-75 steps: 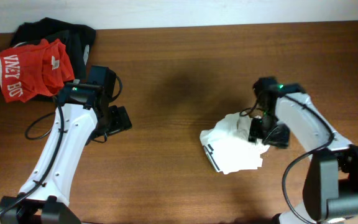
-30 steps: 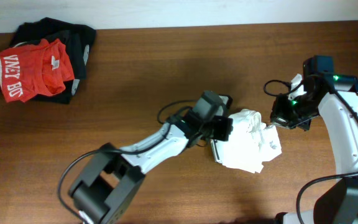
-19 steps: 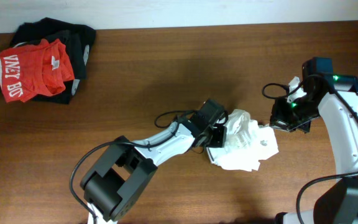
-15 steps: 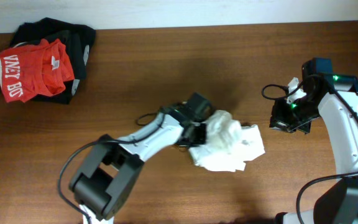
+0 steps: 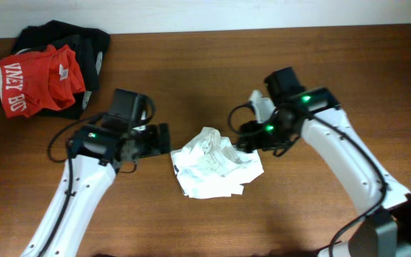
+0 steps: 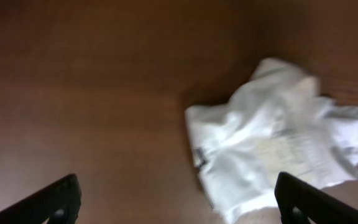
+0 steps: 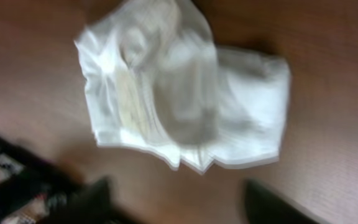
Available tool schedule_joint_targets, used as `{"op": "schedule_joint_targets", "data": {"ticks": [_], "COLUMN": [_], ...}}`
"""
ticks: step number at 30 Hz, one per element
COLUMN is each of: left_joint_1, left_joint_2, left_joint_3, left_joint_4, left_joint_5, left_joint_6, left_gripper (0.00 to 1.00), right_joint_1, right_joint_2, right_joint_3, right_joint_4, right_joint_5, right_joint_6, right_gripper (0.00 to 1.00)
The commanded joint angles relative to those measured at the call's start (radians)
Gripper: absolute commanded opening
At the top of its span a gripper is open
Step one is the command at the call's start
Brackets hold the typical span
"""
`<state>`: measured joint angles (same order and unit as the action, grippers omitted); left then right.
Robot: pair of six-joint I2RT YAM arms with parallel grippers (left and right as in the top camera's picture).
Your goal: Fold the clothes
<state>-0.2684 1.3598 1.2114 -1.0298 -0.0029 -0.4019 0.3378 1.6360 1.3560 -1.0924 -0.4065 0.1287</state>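
Overhead, crumpled white T-shirt (image 5: 216, 163), red shirt (image 5: 38, 78), white lettering illegible

Wooden table (image 5: 205, 78): crumpled white T-shirt (image 5: 216, 163) centre; black garment (image 5: 91, 43), red shirt (image 5: 38, 78) corner.

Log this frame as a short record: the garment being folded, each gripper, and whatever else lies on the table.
white T-shirt: crumpled heap, mid-table, not yet folded, not held
left gripper: open, empty, just left of the heap
right gripper: open, empty, by the heap's far right edge
red shirt: lying on the black garment, far left corner
table: brown wood
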Motion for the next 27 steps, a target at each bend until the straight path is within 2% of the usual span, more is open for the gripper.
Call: {"op": "schedule_joint_targets", "data": {"ticks": [1,2,6,8,9,11,17,19,22,27], "left_joint_1": [0.098,0.101,0.101,0.101,0.101,0.101,0.101,0.101,0.101,0.101], "left_joint_2": [-0.006,-0.006,-0.006,-0.006,-0.006,-0.006,-0.006,-0.006,-0.006,-0.006], "left_joint_3": [0.001,0.001,0.0,0.0,0.0,0.0,0.0,0.0,0.0,0.0], "left_joint_4": [-0.083,-0.095,-0.1,-0.101,-0.101,-0.101,-0.101,-0.101,-0.101,-0.1], "left_joint_5": [-0.02,-0.02,-0.021,-0.021,-0.021,-0.021,-0.057,-0.058,-0.058,-0.058], "left_joint_6": [-0.034,-0.034,-0.034,-0.034,-0.034,-0.034,-0.031,-0.031,-0.031,-0.031], "left_gripper": [0.99,0.99,0.99,0.99,0.99,0.99,0.99,0.99,0.99,0.99], "right_joint_1": [0.107,0.13,0.193,0.194,0.19,0.184,0.184,0.183,0.177,0.067], "right_joint_2": [0.095,0.132,0.232,0.235,0.235,0.233,0.233,0.235,0.235,0.235], "right_joint_3": [-0.027,-0.027,-0.027,-0.027,-0.02,0.014,0.318,0.312,0.303,0.184], "right_joint_4": [0.082,0.112,0.175,0.169,0.16,0.108,-0.264,-0.291,-0.344,-0.357], "right_joint_5": [0.026,0.025,0.044,0.11,0.152,0.165,0.327,0.381,0.571,0.572], "right_joint_6": [-0.024,-0.024,-0.016,0.01,0.043,0.049,0.117,0.124,0.225,0.281], "right_gripper": [0.79,0.78,0.42,0.13,0.04,0.04,0.04,0.04,0.04,0.04]}}
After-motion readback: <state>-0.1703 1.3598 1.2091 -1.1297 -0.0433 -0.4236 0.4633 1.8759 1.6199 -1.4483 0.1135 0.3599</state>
